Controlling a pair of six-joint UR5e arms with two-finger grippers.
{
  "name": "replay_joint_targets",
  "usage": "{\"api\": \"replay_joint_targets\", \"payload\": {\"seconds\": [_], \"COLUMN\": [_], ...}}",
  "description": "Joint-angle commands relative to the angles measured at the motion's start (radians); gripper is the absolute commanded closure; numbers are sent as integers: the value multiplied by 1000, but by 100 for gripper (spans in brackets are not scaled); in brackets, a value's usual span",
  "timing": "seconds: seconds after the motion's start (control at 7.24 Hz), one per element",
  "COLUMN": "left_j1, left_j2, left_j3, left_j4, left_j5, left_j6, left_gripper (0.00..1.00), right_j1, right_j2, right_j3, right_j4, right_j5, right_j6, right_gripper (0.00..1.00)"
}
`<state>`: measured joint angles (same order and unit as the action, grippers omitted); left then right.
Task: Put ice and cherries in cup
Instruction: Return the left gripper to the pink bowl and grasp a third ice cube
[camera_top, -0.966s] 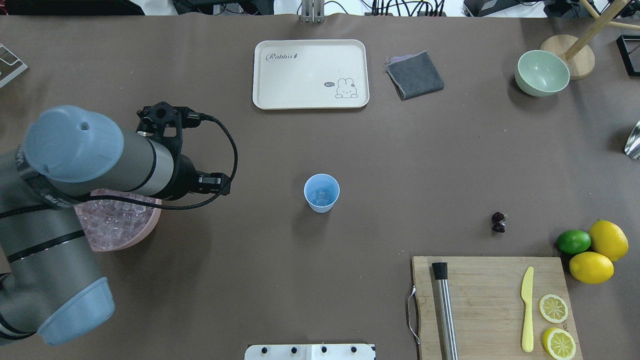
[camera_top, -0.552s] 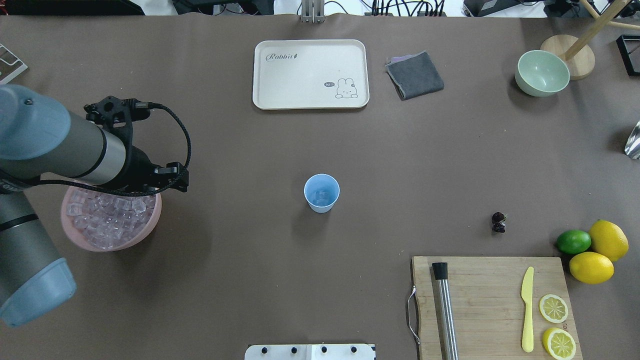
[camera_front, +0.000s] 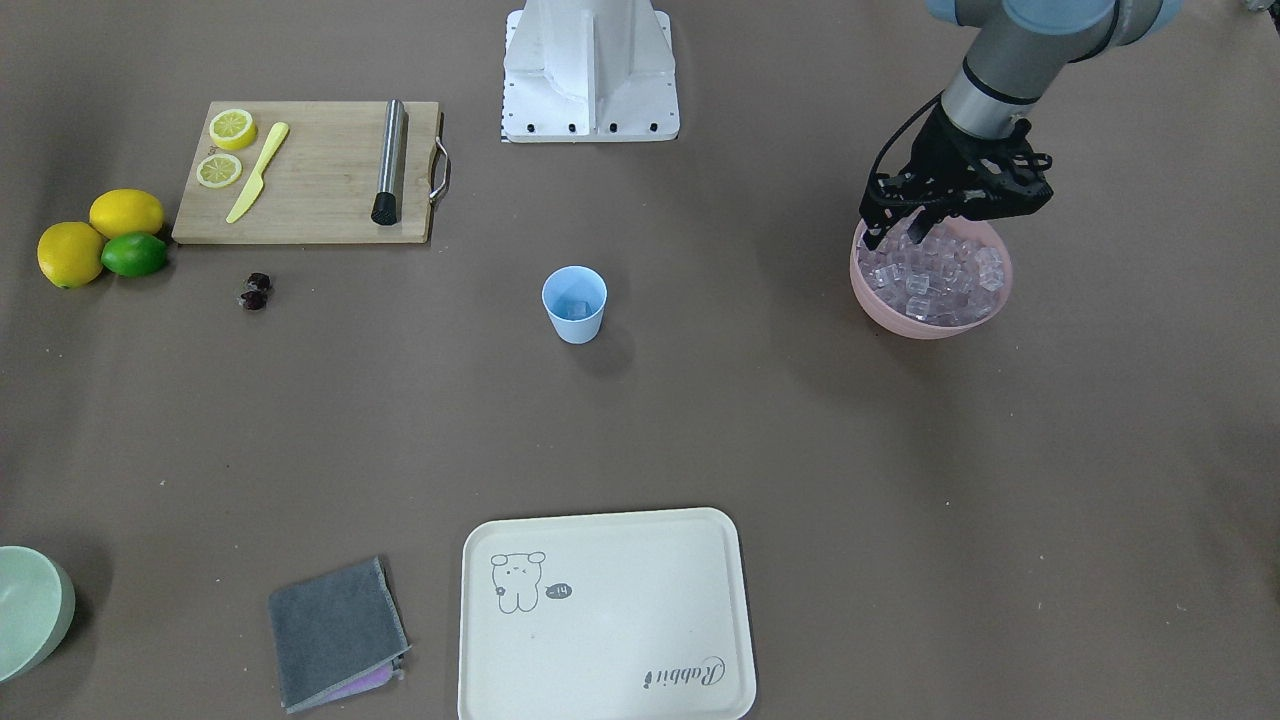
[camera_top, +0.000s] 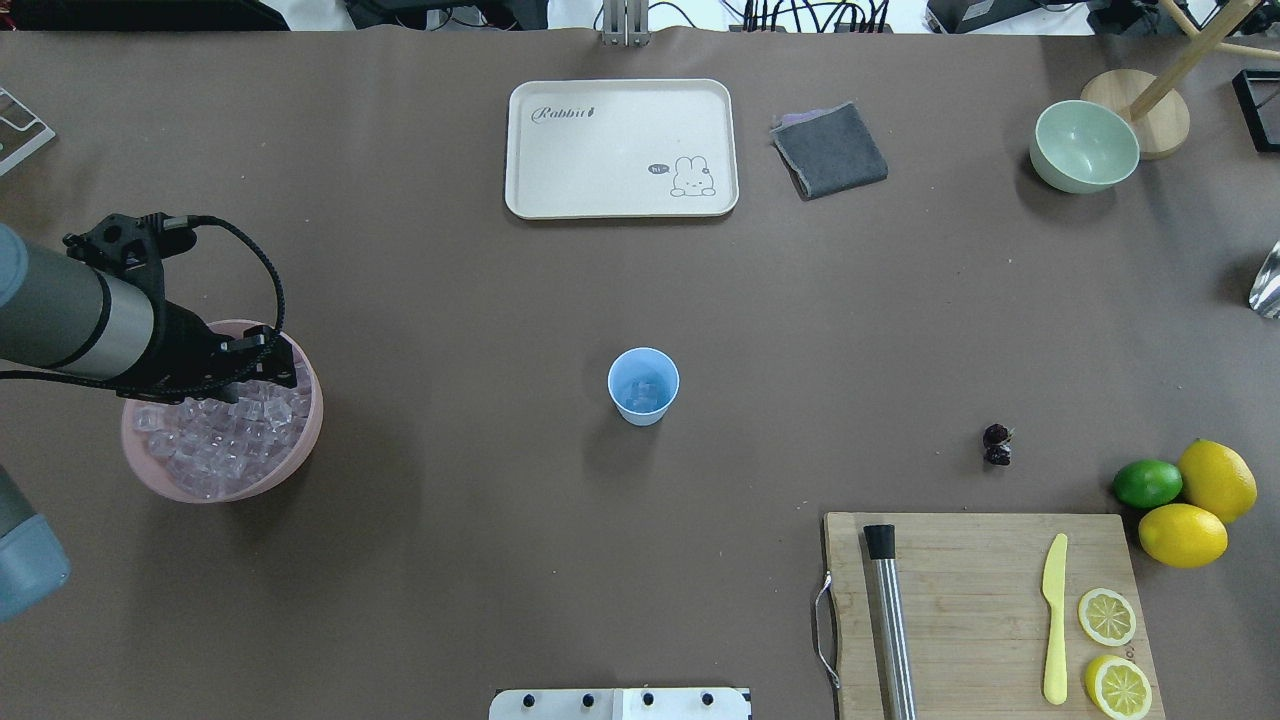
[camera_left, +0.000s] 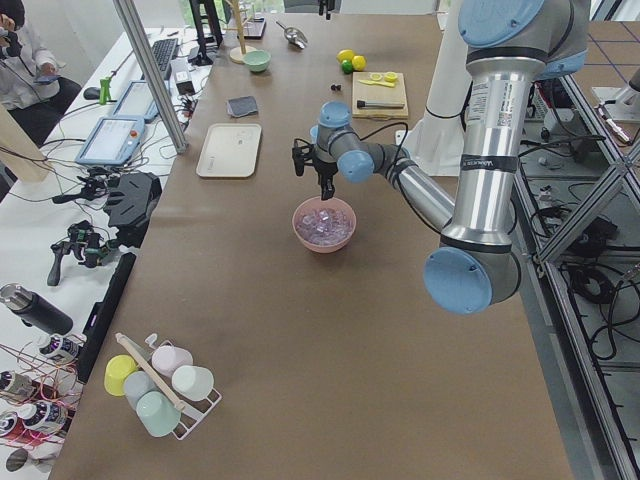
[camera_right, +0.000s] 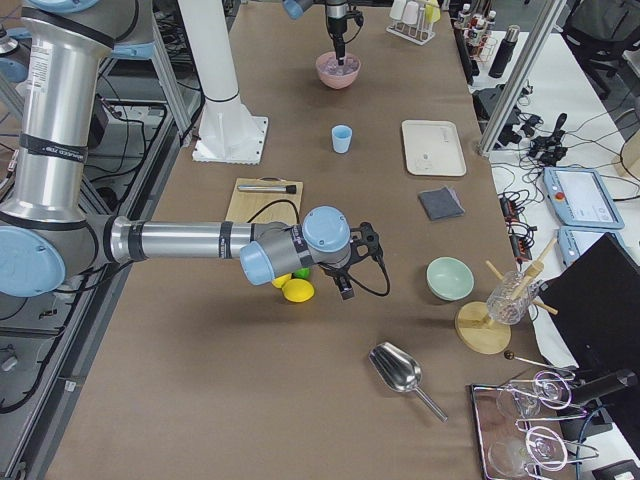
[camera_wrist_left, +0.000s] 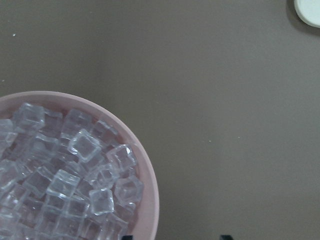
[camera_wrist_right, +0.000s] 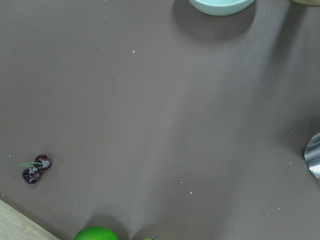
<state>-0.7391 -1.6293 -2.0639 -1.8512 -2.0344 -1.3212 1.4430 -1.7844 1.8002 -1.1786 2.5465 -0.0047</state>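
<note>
Left gripper (camera_top: 270, 358), fingers wide and empty, hangs over the pink bowl (camera_top: 300, 465) of ice (camera_top: 215, 440) by the table's left edge, likely lining up a cube for the light blue cup (camera_top: 643, 385) mid-table; cherries (camera_top: 997, 445) lie just off the cutting board (camera_top: 980, 600); right gripper (camera_right: 347, 288) fingers cannot tell
</note>
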Motion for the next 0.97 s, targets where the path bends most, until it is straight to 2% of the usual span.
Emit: {"api": "replay_joint_targets", "payload": {"seconds": [0.0, 0.83], "left_j1": [-13, -2], "left_j2": [23, -32], "left_j3": [63, 140], "left_j4": [-60, -77], "left_j5": [-21, -18], "left_j6": [-3, -55], "left_gripper": [31, 33], "right_j1": [-13, -35], "right_j2": [2, 17], "right_j3": [13, 31], "right_j4": [-1, -3], "right_j5": [-2, -11], "right_j6": [2, 35], "right_gripper": [1, 1]}}
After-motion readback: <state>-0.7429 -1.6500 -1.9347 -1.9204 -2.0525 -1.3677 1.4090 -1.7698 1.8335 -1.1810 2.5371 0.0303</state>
